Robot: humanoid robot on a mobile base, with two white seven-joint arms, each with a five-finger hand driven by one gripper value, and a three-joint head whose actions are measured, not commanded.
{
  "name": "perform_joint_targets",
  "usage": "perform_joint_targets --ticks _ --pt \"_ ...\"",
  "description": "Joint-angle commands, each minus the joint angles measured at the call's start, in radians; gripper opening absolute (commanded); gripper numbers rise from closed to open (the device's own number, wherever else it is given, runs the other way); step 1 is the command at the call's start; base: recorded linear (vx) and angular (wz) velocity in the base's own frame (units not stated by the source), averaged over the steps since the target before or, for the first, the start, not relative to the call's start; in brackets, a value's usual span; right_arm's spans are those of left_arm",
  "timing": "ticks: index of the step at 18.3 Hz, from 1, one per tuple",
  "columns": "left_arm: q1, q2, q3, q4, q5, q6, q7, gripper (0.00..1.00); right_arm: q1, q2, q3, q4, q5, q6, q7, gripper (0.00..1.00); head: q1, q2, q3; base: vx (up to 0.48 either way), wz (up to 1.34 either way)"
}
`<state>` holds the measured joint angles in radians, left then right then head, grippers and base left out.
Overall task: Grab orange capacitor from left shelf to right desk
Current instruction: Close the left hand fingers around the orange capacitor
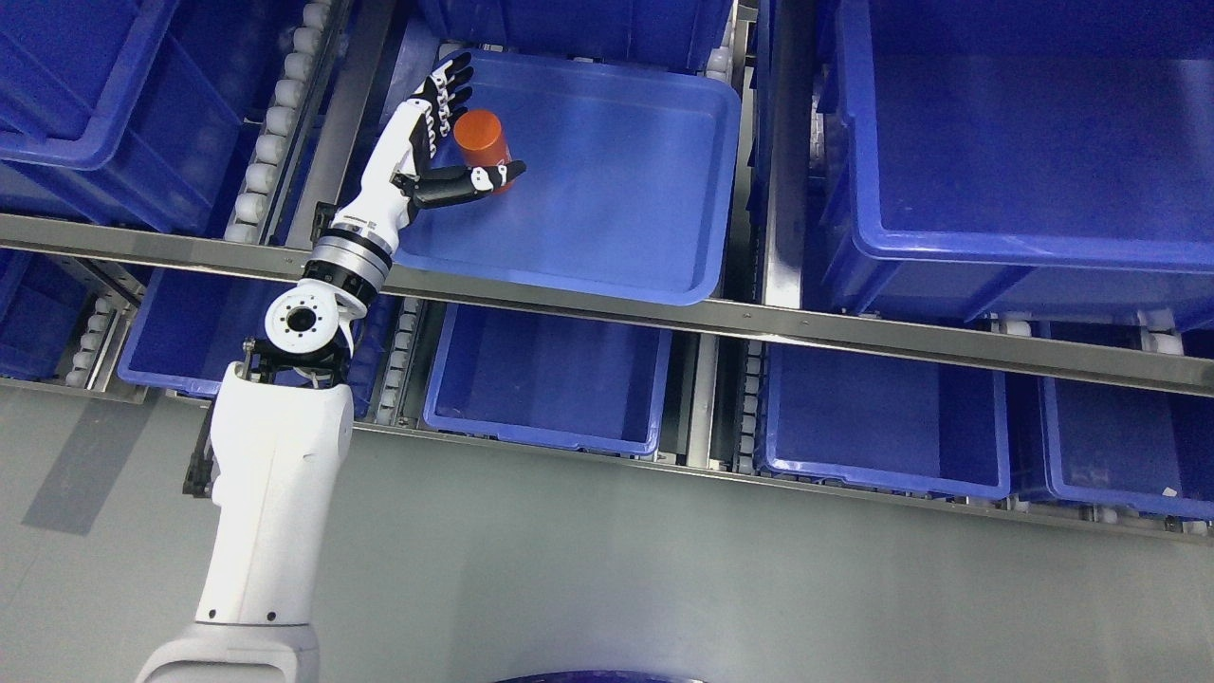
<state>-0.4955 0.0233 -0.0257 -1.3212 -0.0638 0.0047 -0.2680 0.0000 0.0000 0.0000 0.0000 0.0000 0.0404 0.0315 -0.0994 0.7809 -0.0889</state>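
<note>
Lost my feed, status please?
Left hand open around orange cylindrical capacitor, not closed. Capacitor inside shallow blue plastic tray. Right hand out of view. Nothing obstructing.

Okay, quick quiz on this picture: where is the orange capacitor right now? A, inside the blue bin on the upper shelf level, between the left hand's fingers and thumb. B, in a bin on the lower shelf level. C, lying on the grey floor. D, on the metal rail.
A: the orange capacitor stands in the blue bin on the upper level, with the left hand spread open around it, not closed on it.
</note>
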Motion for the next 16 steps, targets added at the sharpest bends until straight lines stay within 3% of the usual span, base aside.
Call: perform_joint_targets --ticks 1,8,12,16 --pt "-0.038 0.021 -0.048 0.177 -0.008 -0.011 -0.007 0.91 -0.002 -0.017 -0.011 -0.034 0.005 0.001 0.001 1.00 0.0000 0.000 0.000 0.000 0.00" --pt "-0.037 0.011 -0.011 0.195 -0.005 -0.087 -0.042 0.52 -0.002 -0.017 -0.011 -0.034 0.005 -0.001 0.001 1.00 0.0000 0.000 0.000 0.000 0.00" --pt "-0.037 0.004 -0.002 0.204 0.005 -0.094 -0.054 0.37 -0.002 -0.017 -0.011 -0.034 0.005 -0.001 0.001 1.00 0.0000 0.000 0.000 0.000 0.00" --pt "-0.037 -0.006 0.042 0.206 0.038 -0.118 -0.057 0.06 -0.002 -0.017 -0.011 -0.034 0.005 -0.001 0.001 1.00 0.0000 0.000 0.000 0.000 0.00"
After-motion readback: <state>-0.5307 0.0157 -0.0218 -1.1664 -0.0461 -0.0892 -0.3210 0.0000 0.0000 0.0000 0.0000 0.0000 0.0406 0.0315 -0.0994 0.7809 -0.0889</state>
